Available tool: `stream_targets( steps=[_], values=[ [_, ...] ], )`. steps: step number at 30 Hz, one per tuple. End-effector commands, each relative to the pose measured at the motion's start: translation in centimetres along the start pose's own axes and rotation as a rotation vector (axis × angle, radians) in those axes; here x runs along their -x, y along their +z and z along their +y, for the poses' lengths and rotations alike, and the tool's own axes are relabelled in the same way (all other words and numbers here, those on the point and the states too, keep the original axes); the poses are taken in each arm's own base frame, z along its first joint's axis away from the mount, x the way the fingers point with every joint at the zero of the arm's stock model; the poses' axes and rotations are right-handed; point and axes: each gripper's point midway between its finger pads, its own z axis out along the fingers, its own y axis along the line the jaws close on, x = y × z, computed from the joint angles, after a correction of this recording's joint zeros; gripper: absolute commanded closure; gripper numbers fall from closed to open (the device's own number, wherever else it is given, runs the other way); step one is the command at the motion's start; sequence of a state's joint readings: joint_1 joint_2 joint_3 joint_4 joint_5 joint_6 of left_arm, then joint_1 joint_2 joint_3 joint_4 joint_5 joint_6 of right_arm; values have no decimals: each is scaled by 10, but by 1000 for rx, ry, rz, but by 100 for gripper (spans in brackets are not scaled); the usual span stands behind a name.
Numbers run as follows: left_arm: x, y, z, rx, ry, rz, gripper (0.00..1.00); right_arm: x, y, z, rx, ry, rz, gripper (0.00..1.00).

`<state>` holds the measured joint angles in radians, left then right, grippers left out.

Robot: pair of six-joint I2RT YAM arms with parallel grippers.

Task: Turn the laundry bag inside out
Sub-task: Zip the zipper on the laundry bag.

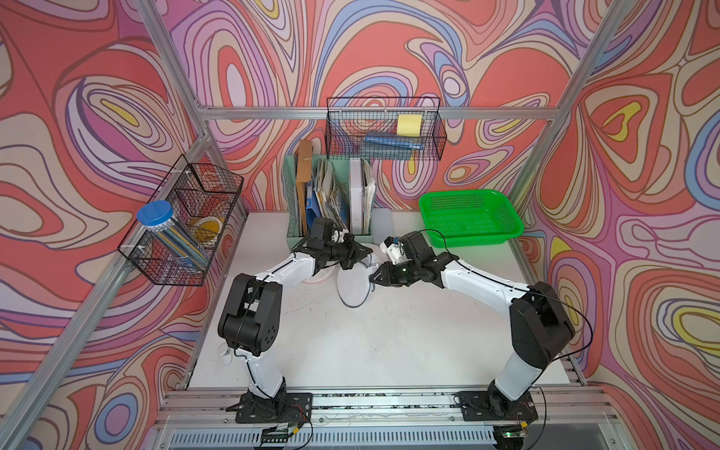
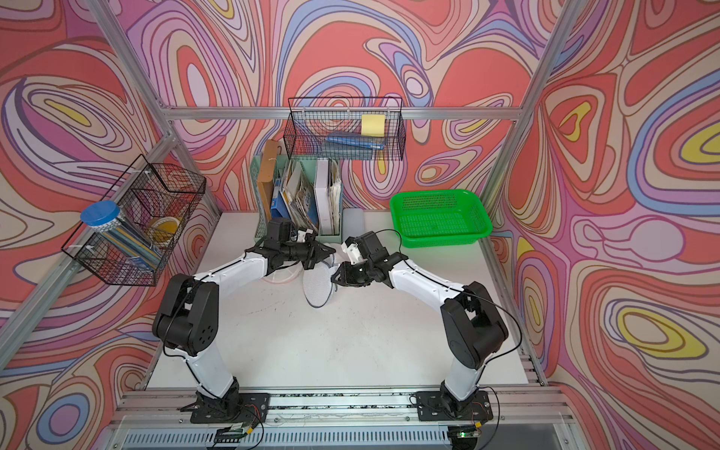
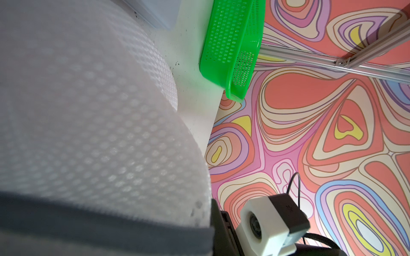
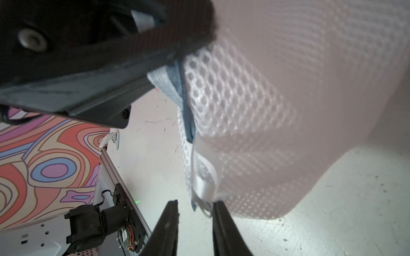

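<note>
White mesh laundry bag [image 1: 353, 288], held up on edge near the back centre of the table [image 1: 389, 350], just in front of the file organiser [image 1: 290, 218]; contact of its lower edge with the surface cannot be told. Left gripper [image 4: 175, 59] is clamped tight on the bag's grey-blue trim. Right gripper [image 4: 195, 205] has its jaws narrowly apart and grips nothing, with the white ribbon loop [image 4: 203, 184] at its fingertips. Green basket [image 1: 475, 238] sits in the back right corner. Bare tabletop runs to the front edge.
</note>
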<state>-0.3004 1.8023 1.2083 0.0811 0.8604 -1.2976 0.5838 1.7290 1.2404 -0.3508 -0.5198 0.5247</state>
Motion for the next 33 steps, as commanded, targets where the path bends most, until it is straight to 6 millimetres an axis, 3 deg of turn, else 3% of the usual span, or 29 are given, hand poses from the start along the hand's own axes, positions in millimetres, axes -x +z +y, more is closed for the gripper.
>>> stream_targets(
  steps=[1,7,10,12,20,25,31,33],
  values=[
    [-1,-5,-3,-2,14,-7,100,3,0,6,27,6,-1,72],
    [0,-4,-5,-10,12,-6,100,-1,4,-1,11,22,16,74],
    [0,-4,-4,-9,8,-7,100,0,5,0,16,20,12,78],
    [0,-4,-4,-7,9,-5,100,1,4,4,31,17,9,87],
    [1,-3,-3,-6,6,-8,100,0,3,13,74,36,10,84],
    [0,-3,-4,-9,5,-8,100,-3,10,2,38,51,32,82],
    [0,-4,-3,-5,4,-10,100,-1,9,4,16,19,29,83],
    [1,-4,-2,-5,-3,-11,100,-5,17,-4,1,28,50,84]
  ],
)
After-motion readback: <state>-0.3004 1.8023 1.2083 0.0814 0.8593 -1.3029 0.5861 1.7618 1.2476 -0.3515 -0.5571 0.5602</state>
